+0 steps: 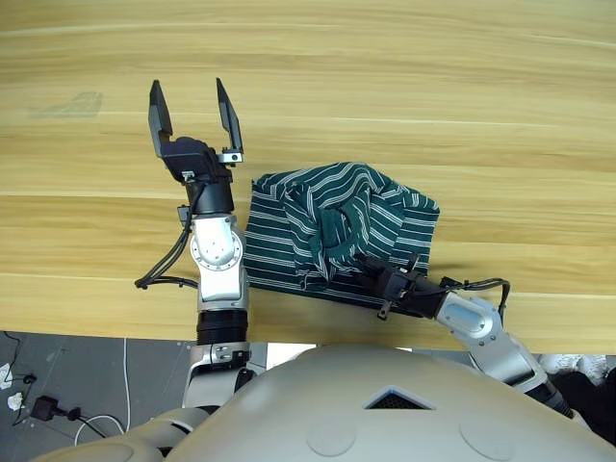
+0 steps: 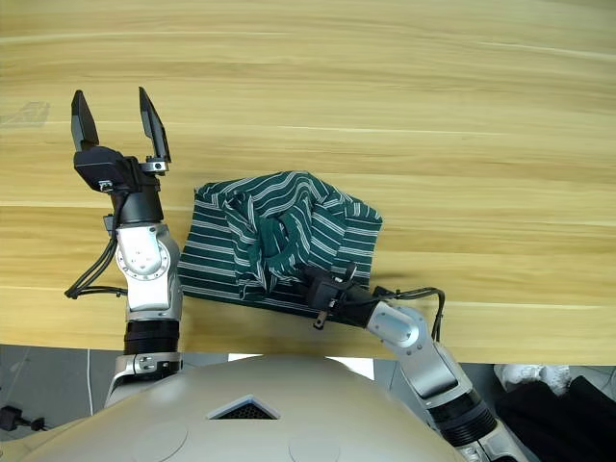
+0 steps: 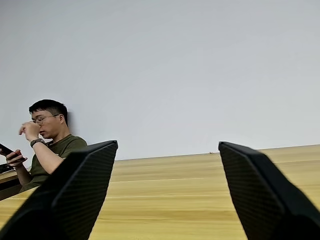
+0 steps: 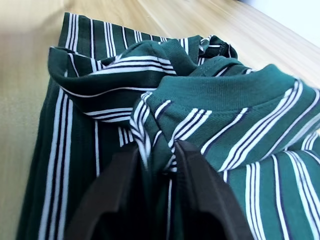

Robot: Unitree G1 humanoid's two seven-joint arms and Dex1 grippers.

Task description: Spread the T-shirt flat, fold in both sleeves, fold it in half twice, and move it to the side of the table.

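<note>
Dark green T-shirt (image 1: 385, 217) with thin white stripes, bunched into a rough, partly folded heap rather than spread flat, on the near strip of the light wooden tabletop (image 1: 433, 96), a little right of the middle, lower hem close to the near edge. Flat striped panel along its left side; rumpled in the middle, with a plain green band (image 1: 337, 231) twisted through the folds; sleeves impossible to pick out among the creases. At the heap's near side, right jaws closed on a pinch of the striped cloth, seen from the right wrist as two black fingers (image 4: 210, 200) pressed around a ridge of fabric, tips buried in the folds and hidden. Silver right arm (image 1: 472, 322) with black cabling, coming in low over the tabletop's near edge from the right, its upper part cut off at the view's edge. Just left of the shirt, left jaws wide open, gripping nothing, two black tapered fingers (image 1: 159, 115) pointing away across bare wood; height above the tabletop hard to judge from overhead. Same fingers from the left wrist as two dark wedges far apart, bases cut off at the view's edge, wood grain between them. Silver left arm (image 1: 217, 255) just beside the shirt's left edge, contact with the cloth impossible to tell, black cable looped alongside. Faint greyish mark (image 1: 72, 104) on the wood farther left and back, too pale to identify. Below the near edge, dark grey floor (image 1: 87, 375) with a white cable (image 1: 125, 375), partly cut off.
</note>
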